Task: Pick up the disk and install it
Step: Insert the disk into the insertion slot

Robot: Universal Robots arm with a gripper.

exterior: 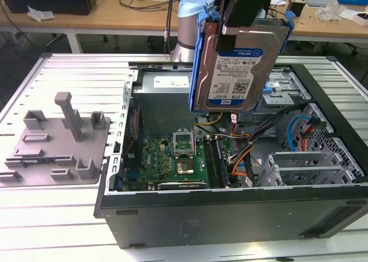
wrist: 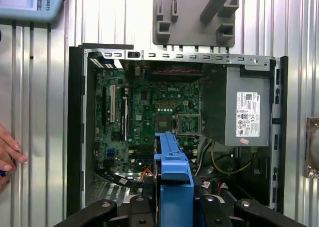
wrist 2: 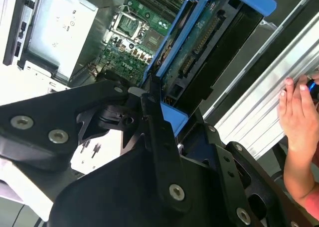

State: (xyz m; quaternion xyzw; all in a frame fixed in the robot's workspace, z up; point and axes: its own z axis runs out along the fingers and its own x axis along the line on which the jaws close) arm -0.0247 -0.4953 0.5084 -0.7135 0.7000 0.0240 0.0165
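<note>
Disk (exterior: 241, 61) held upright in mid-air, at one o'clock in the exterior view, above the open computer case (exterior: 230, 216). Your claw (exterior: 233, 29) is clamped tight on its top end. Loose cables (exterior: 246, 154) lie below it at six o'clock and could snag the blue carrier. A person's hand (wrist 2: 299, 112) rests on the surface (exterior: 57, 216) just beside the case; a wide swing could strike it.

A: What sort of place is this looking like?
B: Probably a robotics lab or workshop: an opened computer case (exterior: 230, 216) is lying on a slotted aluminium table (exterior: 57, 227) beside a grey fixture plate (exterior: 57, 144), and wooden workbenches (exterior: 115, 15) are standing cluttered behind it.
</note>
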